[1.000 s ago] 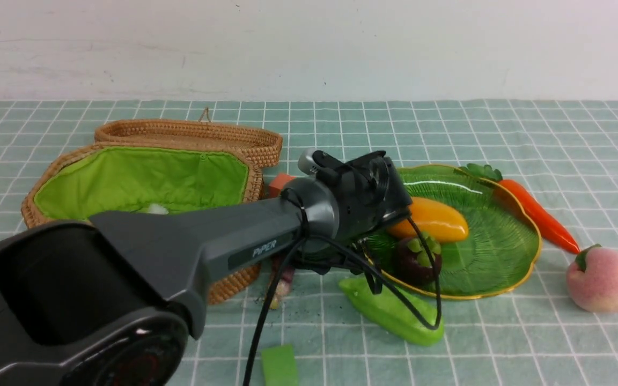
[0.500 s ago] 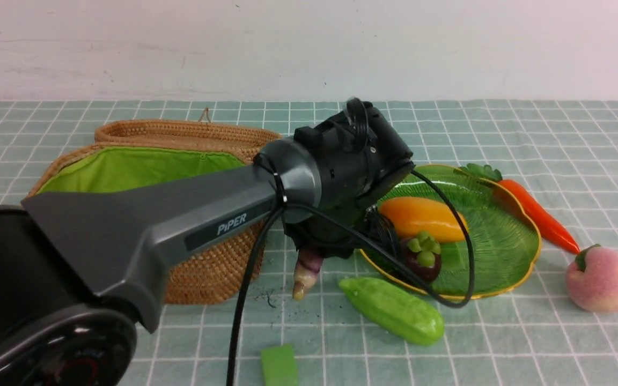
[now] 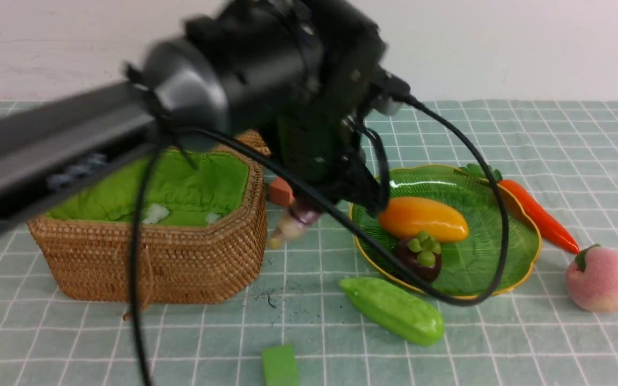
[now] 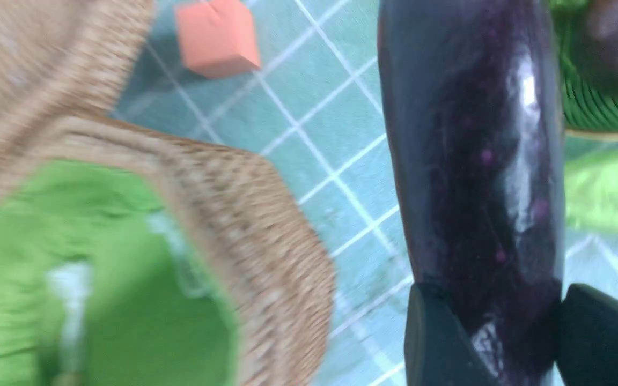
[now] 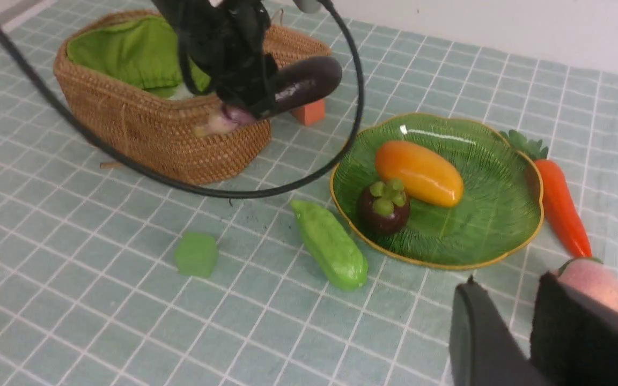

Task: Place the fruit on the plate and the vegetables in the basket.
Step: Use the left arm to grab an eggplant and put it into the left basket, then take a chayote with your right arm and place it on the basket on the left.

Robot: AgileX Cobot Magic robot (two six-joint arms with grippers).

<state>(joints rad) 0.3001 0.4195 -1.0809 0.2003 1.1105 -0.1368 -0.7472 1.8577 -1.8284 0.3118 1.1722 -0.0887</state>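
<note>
Two of six placed, one in the air

I count the mango (image 3: 423, 220) and mangosteen (image 3: 419, 260) lying side by side on the plate (image 3: 502, 257). The peach (image 3: 602, 284) sits on the worktop (image 3: 556, 348) to the plate's right, near my right jaws, which stand a little apart with nothing between them. My left jaws pinch the eggplant (image 5: 303, 80) near its pale stem end and hold it in the air just beside the basket (image 3: 180, 262), not yet over the lining. I see no vegetable inside. The gourd (image 3: 392, 310) lies in front of the plate and the carrot (image 3: 537, 214) along its right edge. I judge that four placements are left.

A pale green checked cloth (image 3: 582, 134) covers the worktop, with dark specks near the basket. An orange cube (image 3: 281, 190) and a green cube (image 3: 279, 365) lie loose. Behind is a plain white wall (image 3: 502, 48).
</note>
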